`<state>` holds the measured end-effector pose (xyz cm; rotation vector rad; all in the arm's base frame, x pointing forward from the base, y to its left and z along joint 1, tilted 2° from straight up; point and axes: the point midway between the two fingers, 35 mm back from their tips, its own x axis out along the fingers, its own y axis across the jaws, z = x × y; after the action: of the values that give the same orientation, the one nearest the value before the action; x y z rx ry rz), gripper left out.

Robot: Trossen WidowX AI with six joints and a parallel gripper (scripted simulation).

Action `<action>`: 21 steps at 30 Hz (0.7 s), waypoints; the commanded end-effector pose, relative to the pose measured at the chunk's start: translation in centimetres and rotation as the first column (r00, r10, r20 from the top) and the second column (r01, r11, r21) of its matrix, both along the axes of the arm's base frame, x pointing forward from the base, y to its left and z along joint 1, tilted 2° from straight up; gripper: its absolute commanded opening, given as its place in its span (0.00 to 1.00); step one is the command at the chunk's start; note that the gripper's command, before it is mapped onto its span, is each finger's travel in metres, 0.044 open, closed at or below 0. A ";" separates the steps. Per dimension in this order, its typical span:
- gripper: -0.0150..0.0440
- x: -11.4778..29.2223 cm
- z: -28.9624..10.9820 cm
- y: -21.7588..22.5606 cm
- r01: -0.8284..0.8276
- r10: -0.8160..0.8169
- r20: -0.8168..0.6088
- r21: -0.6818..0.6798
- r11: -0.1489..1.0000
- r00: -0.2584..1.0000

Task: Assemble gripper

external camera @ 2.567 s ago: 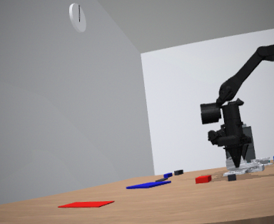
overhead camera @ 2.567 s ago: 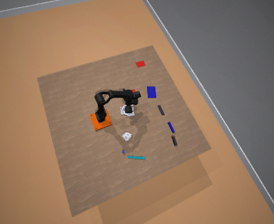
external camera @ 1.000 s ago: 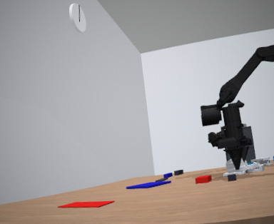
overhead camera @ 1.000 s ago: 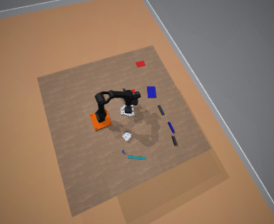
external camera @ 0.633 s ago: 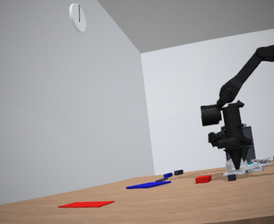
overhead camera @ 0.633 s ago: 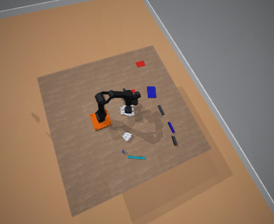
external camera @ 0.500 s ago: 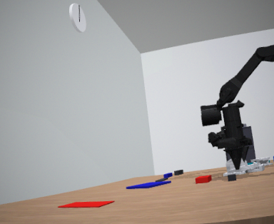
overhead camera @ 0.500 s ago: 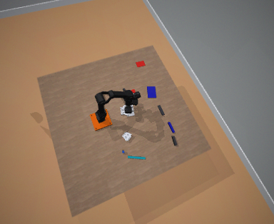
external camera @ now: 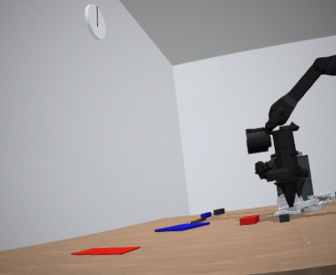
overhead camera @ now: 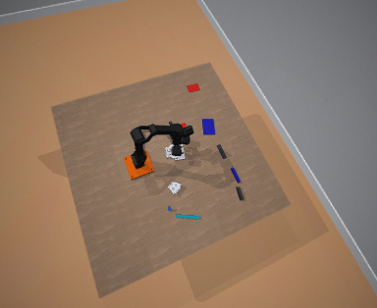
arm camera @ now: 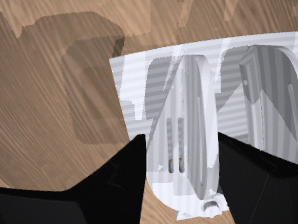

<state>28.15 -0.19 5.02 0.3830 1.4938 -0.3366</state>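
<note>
My gripper points down, shut on a white jaw. The jaw is long and slotted and stands in the left opening of a white tray. I cannot tell whether it is lifted. Another white upright part shows in the opening to its right in the wrist view, partly hidden by the right finger. A separate white part lies apart from the tray; it looks like the gripper base, but its pins and the housing plate are too small to tell.
A red block and a small dark block are close to the tray. A blue plate and red plate lie farther out. Dark bars, a blue bar and a teal bar lie around.
</note>
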 end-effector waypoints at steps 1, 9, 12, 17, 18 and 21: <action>0.48 0.1 0.0 0.0 0.002 -0.002 0.002 0.002 1.000 1.000; 0.48 0.1 -0.2 0.0 0.002 -0.002 0.002 0.002 1.000 1.000; 0.48 0.1 -0.2 0.0 0.002 -0.002 0.002 0.002 1.000 1.000; 0.48 0.1 -0.4 0.0 0.002 -0.002 0.002 0.002 1.000 1.000; 0.48 0.1 -0.4 0.0 0.002 -0.002 0.002 0.002 1.000 1.000; 0.48 0.1 -0.5 0.0 0.002 -0.002 0.002 0.002 1.000 1.000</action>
<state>28.15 -0.20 4.65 0.3834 1.4955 -0.3374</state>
